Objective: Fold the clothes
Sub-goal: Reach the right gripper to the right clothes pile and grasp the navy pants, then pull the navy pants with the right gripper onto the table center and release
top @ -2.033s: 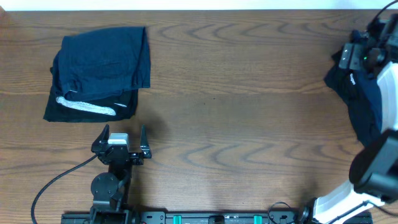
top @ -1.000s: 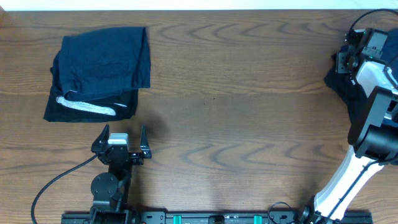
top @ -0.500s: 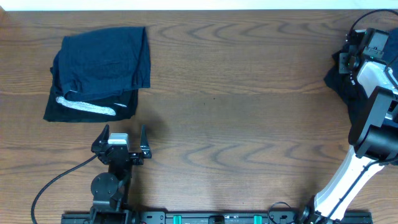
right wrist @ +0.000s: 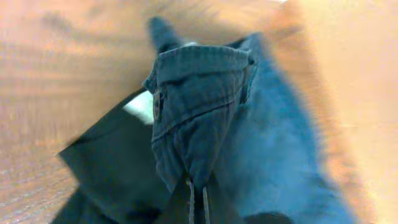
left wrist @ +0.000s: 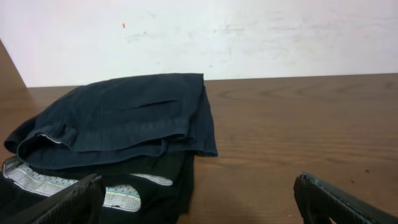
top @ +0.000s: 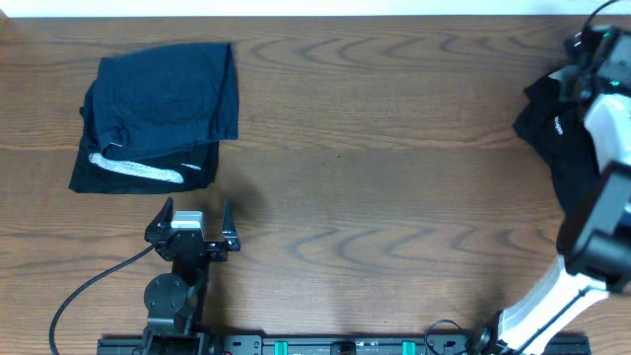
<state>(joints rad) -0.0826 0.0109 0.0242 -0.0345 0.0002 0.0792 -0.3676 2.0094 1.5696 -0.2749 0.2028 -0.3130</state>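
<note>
We see a folded navy-blue fabric garment (top: pixel 163 99) at the far left of the brown wood-grain surface (top: pixel 394 197). It lies on top of a folded black garment with white marks (top: pixel 138 173), whose near edge shows from under it. The left jaws sit just in front of this pile, not touching it. They are spread wide, and in the left wrist view their dark tips show at the two lower corners, with the navy-blue garment (left wrist: pixel 124 118) and the black garment (left wrist: pixel 155 186) ahead of them.

At the far right edge of the surface lies a rumpled heap of dark navy and black cloth (top: pixel 562 138). The right arm (top: pixel 601 128) reaches over it, with its jaws at the heap's far end. In the blurred right wrist view, these jaws are pressed together on a raised fold of the blue cloth (right wrist: pixel 205 93). A small white label (right wrist: pixel 140 106) shows beside that fold, and black fabric (right wrist: pixel 106 168) lies to the lower left.
</note>
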